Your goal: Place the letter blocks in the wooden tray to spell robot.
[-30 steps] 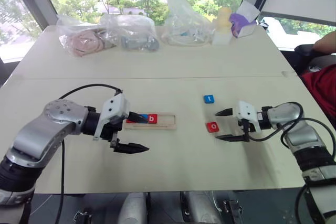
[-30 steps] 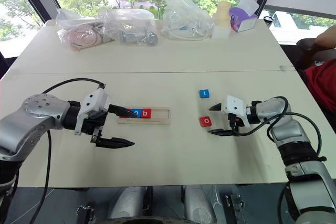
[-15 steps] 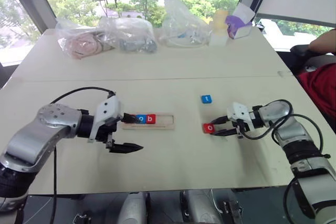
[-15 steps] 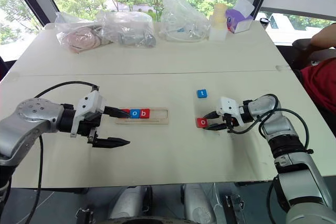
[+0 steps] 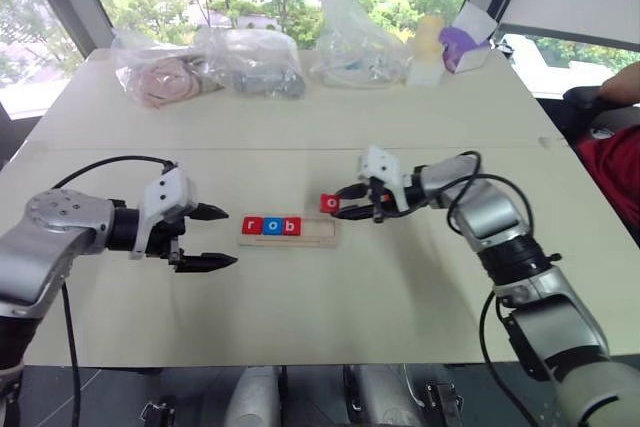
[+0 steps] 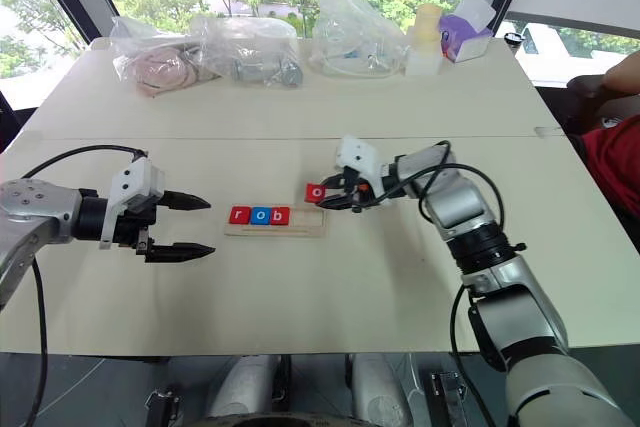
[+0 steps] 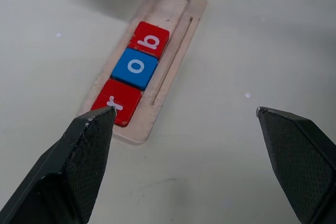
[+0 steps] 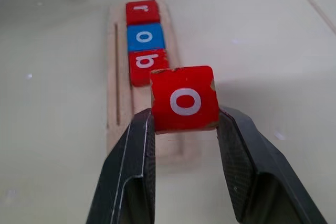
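The wooden tray (image 5: pixel 318 235) lies at the table's middle with three letter blocks in its left part: red r (image 5: pixel 251 226), blue o (image 5: pixel 270 226), red b (image 5: pixel 289 226). Its right part is bare. My right gripper (image 5: pixel 338 209) is shut on a red o block (image 5: pixel 330 203) and holds it just above the tray's right end. In the right wrist view the red o (image 8: pixel 184 98) sits clamped between both fingers (image 8: pixel 128 166), with the tray (image 8: pixel 113 129) beyond it. My left gripper (image 5: pixel 231 237) stands open and holds nothing, a little left of the tray.
Plastic bags (image 5: pixel 250 62) with odds and ends, a pale bottle (image 5: pixel 428 39) and a purple box (image 5: pixel 462 47) line the table's far edge. A person's arm (image 5: pixel 620 82) and red clothing (image 5: pixel 615 162) show at the right edge.
My right gripper shut on the red o block, lifted it and carried it left to the tray's right end. My left gripper drew back to the left, uncovering the r block.
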You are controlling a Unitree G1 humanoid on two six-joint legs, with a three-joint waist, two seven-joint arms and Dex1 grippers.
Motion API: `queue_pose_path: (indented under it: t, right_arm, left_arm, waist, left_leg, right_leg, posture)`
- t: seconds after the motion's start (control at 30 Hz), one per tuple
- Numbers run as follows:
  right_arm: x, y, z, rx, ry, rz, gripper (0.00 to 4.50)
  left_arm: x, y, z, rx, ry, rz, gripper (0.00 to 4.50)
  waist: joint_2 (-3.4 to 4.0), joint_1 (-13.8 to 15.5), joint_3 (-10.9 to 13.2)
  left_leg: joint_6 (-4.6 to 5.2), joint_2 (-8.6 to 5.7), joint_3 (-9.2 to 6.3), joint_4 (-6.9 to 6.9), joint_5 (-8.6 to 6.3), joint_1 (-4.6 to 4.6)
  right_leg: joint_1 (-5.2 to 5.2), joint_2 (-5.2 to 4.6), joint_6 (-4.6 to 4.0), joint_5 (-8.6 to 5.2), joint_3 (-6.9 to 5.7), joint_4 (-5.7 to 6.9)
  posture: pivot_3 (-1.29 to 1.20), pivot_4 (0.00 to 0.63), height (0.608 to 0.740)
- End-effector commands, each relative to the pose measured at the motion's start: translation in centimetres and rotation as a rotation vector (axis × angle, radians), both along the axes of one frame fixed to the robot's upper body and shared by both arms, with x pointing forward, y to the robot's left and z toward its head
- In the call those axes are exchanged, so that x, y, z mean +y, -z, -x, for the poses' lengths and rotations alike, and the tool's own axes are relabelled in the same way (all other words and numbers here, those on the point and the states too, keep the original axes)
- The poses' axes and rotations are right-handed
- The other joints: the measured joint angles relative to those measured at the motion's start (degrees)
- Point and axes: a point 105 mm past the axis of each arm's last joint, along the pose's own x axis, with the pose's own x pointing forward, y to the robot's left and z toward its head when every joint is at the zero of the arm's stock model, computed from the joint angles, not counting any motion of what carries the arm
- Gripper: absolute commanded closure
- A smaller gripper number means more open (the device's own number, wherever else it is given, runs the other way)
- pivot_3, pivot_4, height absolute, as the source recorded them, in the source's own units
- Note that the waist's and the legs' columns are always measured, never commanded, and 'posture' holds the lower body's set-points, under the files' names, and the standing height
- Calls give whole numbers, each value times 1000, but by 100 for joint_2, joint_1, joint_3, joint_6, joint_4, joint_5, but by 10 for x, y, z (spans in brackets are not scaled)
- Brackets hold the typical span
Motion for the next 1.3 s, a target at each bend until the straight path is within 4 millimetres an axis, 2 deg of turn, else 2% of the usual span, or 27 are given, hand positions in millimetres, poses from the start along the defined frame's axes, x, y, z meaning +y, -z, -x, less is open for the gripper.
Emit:
queue_pose_path:
  t: [0.03,0.23,0.57,0.97,1.03,1.1,1.17,1.2,1.3]
  right_arm:
    - [11,-7,-5,-42,4,21,3402]
    - [25,1,3,-34,-61,57,3402]
    - [27,12,10,-6,-89,93,3402]
    - [35,19,6,-11,-68,87,3402]
    - [35,19,5,-16,-68,91,2350]
    - [34,20,5,-21,-67,95,1495]
    - [32,20,4,-30,-63,96,381]
    - [32,19,3,-34,-59,91,78]
    - [31,14,2,-37,-52,73,78]
  left_arm:
    - [-2,-10,0,-53,-2,12,0]
    - [-4,-8,4,-50,-12,22,0]
    - [-6,-6,5,-50,-25,29,0]
    - [-7,-5,5,-49,-31,26,0]
    - [-7,-5,5,-49,-33,26,0]
    - [-7,-5,5,-50,-34,29,0]
    - [-7,-5,5,-50,-35,29,0]
    - [-8,-5,5,-50,-35,30,0]
    - [-8,-4,5,-51,-36,31,0]
  waist:
    - [0,-5,0]
    - [0,-42,0]
    - [0,-48,0]
    - [0,-49,0]
    - [0,-49,0]
    - [0,-49,0]
    - [0,-51,0]
    - [0,-53,0]
    - [0,-52,0]
  left_leg:
    - [0,-2,2,0,0,-1]
    - [0,2,0,-1,0,3]
    - [0,4,-1,-1,1,5]
    - [-1,4,0,-1,1,5]
    - [-1,4,0,-1,1,5]
    - [-1,4,0,-1,1,5]
    - [-1,4,-1,-1,1,5]
    - [-1,4,0,-1,1,5]
    - [-1,4,-1,-1,1,5]
  right_leg:
    - [-4,-2,0,0,0,5]
    - [-7,6,-2,-1,0,16]
    - [-7,11,-2,-1,0,19]
    - [-7,11,-2,-1,0,20]
    - [-7,11,-2,-1,0,20]
    - [-7,11,-2,-1,0,20]
    - [-7,11,-2,-1,0,20]
    - [-8,12,-2,-1,0,20]
    - [-8,12,-2,-1,0,20]
  posture:
    - [0,150,735]
    - [0,150,735]
    - [0,150,735]
    - [0,150,735]
    - [0,150,735]
    - [0,150,735]
    - [0,150,735]
    - [0,150,735]
    - [0,150,735]
